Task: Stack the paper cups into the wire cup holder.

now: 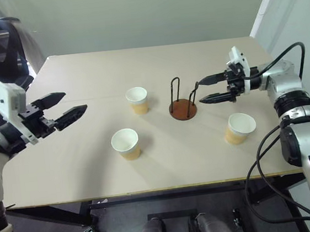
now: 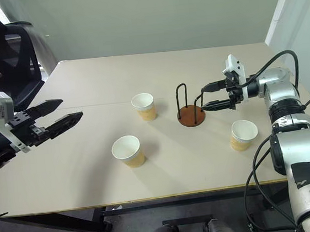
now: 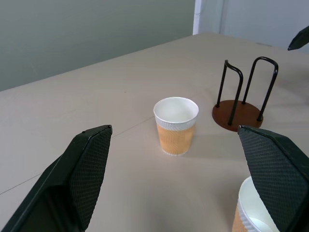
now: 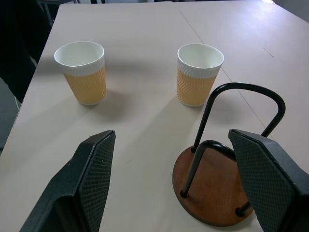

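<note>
A wire cup holder (image 1: 183, 105) stands upright near the middle of a bench (image 1: 93, 161). One paper cup (image 1: 137, 100) stands just to its left, a second (image 1: 126, 144) farther left and nearer the front edge, a third (image 1: 239, 128) to its front right.

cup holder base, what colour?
Reddish-brown disc on the wire cup holder, clearest in the right wrist view.

I see a pale beige table (image 1: 94, 172) filling mid-frame, a black office chair (image 2: 10, 59) upper left, a plain grey-green wall (image 1: 133, 13) along the top
</note>
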{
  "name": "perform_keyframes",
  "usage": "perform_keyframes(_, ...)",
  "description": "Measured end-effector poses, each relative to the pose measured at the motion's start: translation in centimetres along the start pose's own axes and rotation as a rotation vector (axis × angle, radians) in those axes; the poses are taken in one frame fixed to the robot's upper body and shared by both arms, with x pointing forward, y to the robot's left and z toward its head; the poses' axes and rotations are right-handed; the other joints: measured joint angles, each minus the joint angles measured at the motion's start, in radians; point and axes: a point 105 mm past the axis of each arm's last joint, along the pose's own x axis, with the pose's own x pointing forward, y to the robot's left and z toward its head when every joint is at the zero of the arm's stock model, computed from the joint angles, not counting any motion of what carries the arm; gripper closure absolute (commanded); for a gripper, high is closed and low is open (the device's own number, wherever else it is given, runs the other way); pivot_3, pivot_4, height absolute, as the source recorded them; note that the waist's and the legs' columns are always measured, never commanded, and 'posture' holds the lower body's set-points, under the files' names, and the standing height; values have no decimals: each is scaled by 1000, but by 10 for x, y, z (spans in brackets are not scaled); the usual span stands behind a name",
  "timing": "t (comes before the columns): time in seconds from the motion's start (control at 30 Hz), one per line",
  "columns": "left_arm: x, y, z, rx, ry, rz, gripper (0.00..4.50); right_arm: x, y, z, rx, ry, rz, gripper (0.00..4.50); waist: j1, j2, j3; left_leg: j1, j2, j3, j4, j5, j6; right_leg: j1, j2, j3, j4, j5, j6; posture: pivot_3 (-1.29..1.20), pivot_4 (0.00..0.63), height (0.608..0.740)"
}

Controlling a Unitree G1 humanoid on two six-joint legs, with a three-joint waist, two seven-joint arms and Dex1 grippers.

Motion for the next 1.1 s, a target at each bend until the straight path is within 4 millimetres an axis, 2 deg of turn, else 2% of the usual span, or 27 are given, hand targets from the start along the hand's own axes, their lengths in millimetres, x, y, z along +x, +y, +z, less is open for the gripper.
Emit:
perform_keyframes(0.27, 13, -13, -11, -26, 59, -106, 51, -5, 0, -4, 9, 12, -6, 688, 2, 0, 0, 0, 0, 0, 0, 0, 0, 0, 0, 0, 0, 0, 0, 0, 150, 740)
perform_keyframes(0.43, 27, -14, 7, 3, 15, -146, 51, -11, 0, -10, 29, 38, -26, 688, 4, 0, 0, 0, 0, 0, 0, 0, 0, 0, 0, 0, 0, 0, 0, 0, 150, 740)
perform_keyframes(0.57, 37, -13, 6, -9, 28, -191, 51, -20, -1, -16, 46, 68, -51, 688, 4, 0, 0, 0, 0, 0, 0, 0, -1, 0, 0, 0, 0, 0, 0, 0, 150, 740)
perform_keyframes(0.73, 48, -22, 12, 9, 33, -309, 51, -27, -2, -24, 79, 112, -81, 688, 4, 0, 0, 0, 0, 0, 0, 0, 0, 0, 0, 0, 0, 0, 1, 0, 150, 740)
perform_keyframes(0.87, 54, -25, 5, 21, 70, -374, 51, -23, 2, -34, 130, 149, -74, 688, 4, 0, 0, 0, 0, 0, 0, 0, 0, 0, 0, 0, 0, 1, 1, 0, 150, 740)
perform_keyframes(1.1, 54, -18, 2, 35, 77, -368, 51, -12, -1, -28, 105, 176, -80, 688, -1, 0, 0, 0, 0, 0, 0, 3, 6, 0, 0, 0, 0, 1, 1, 0, 150, 740)
